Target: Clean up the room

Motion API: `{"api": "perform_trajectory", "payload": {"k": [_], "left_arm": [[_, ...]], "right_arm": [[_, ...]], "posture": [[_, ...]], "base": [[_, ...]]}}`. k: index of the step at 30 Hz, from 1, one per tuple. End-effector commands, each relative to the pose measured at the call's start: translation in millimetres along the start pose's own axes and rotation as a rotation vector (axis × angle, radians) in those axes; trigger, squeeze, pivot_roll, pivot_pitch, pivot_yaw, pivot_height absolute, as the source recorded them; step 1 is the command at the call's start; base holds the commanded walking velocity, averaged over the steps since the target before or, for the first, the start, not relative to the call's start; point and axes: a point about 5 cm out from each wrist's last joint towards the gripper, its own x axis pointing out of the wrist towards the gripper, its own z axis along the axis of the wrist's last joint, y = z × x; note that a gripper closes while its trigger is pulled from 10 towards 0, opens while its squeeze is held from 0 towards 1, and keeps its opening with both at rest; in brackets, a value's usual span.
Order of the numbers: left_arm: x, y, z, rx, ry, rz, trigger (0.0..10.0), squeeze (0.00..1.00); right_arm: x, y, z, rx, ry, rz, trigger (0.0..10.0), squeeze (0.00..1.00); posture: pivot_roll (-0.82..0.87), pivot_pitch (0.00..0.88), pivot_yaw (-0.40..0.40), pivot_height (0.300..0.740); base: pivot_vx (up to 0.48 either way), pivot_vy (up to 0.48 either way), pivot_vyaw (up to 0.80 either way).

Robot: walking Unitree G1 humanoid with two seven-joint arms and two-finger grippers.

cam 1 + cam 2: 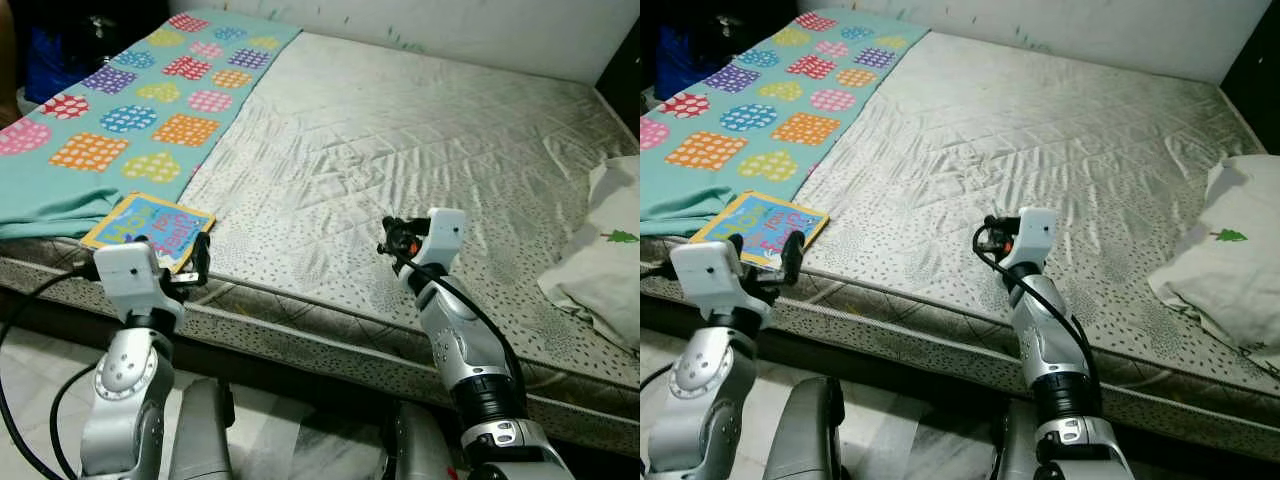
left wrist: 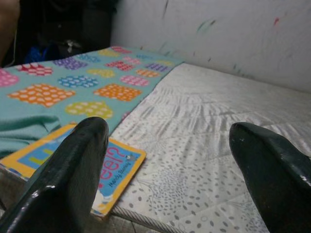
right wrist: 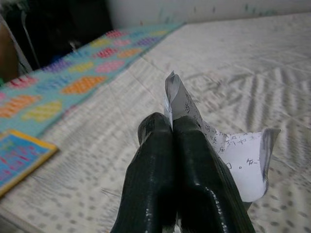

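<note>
Our right gripper holds its jaws clenched on a paper scrap above the bed, our left gripper gapes near a book, and the thinly pinched scrap could slip out.

The blanket is teal with squares, ovals and hearts in orange, pink, purple, yellow, blue and red, each dotted white. The book has a yellow border around a blue cover with pink lettering. The mattress is pale grey-white, quilted, with small dark speckles along its edge. The pillow is white with a small green tree. The paper is white with black print
</note>
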Motion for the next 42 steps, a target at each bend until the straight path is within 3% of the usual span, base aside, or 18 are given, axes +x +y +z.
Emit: {"api": "perform_trajectory", "payload": {"k": [1, 16, 21, 36, 42], "left_arm": [[2.3, 1.7, 1.3, 0.001, -0.011, 0.004, 10.0, 0.00], [6.4, 1.4, -5.5, -0.010, -0.026, 0.027, 10.0, 0.00], [10.1, -0.2, -5.3, -0.007, -0.028, 0.010, 10.0, 0.00], [-0.2, -1.3, -16.2, -0.003, 0.014, 0.001, 10.0, 0.00], [-1.5, 2.0, -28.3, 0.008, 0.040, 0.002, 10.0, 0.00]], "right_arm": [[0.2, 3.0, 10.2, 0.021, -0.031, 0.021, 10.0, 0.00], [1.4, 7.9, 23.7, 0.024, -0.046, 0.042, 10.0, 0.00], [-2.8, 8.0, 16.1, 0.015, -0.014, 0.045, 10.0, 0.00], [-10.0, 8.1, 0.8, 0.020, 0.033, 0.029, 10.0, 0.00], [-12.7, 5.7, -6.9, 0.015, 0.040, 0.015, 10.0, 0.00]], "posture": [[0.01, 0.000, -0.088, 0.535], [-0.01, 0.000, -0.101, 0.622], [0.00, 0.000, -0.103, 0.661], [0.02, 0.000, -0.096, 0.740], [0.01, 0.000, -0.083, 0.740]], "base": [[0.000, 0.000, 0.00], [0.000, 0.000, 0.00], [0.000, 0.000, 0.00], [0.000, 0.000, 0.00], [0.000, 0.000, 0.00]]}}
